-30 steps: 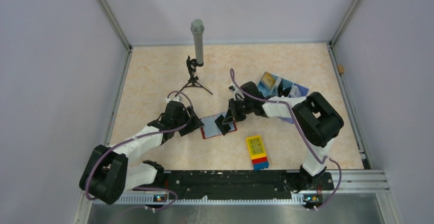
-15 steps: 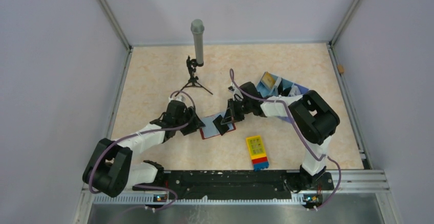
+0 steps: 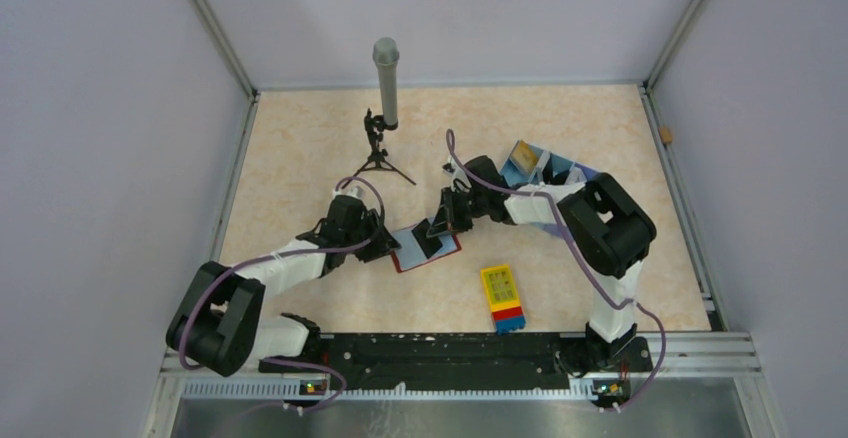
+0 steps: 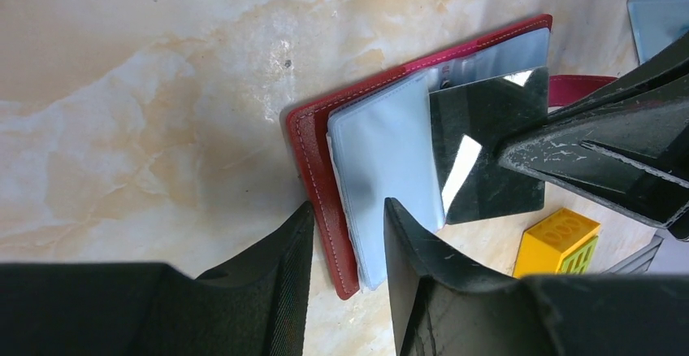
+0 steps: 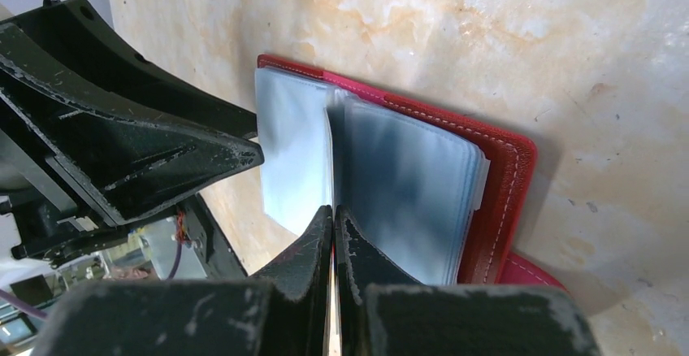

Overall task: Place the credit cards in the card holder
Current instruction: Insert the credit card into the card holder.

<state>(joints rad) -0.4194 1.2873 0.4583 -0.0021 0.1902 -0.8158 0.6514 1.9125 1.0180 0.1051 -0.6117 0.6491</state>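
Observation:
The card holder (image 3: 447, 250) lies open on the table, dark red with blue-grey pockets (image 4: 382, 153). My right gripper (image 3: 446, 222) is shut on a dark credit card (image 4: 487, 145), which it holds over the right half of the pockets. In the right wrist view the card is edge-on between the fingertips of the right gripper (image 5: 334, 210), against the card holder (image 5: 508, 177). My left gripper (image 4: 348, 246) stands open astride the holder's near left corner: one finger (image 4: 284, 267) is beside the red cover, the other over a pocket. A yellow-gold card (image 3: 522, 164) lies in the tray.
A light-blue tray (image 3: 560, 171) sits at the back right behind the right arm. A yellow, red and blue block (image 3: 503, 298) lies near the front, right of the holder. A microphone on a small tripod (image 3: 385, 83) stands behind the left arm.
The left gripper's jaws have narrowed and it has slid right onto the holder's corner. The right gripper has carried the dark card slightly back and left over the pockets.

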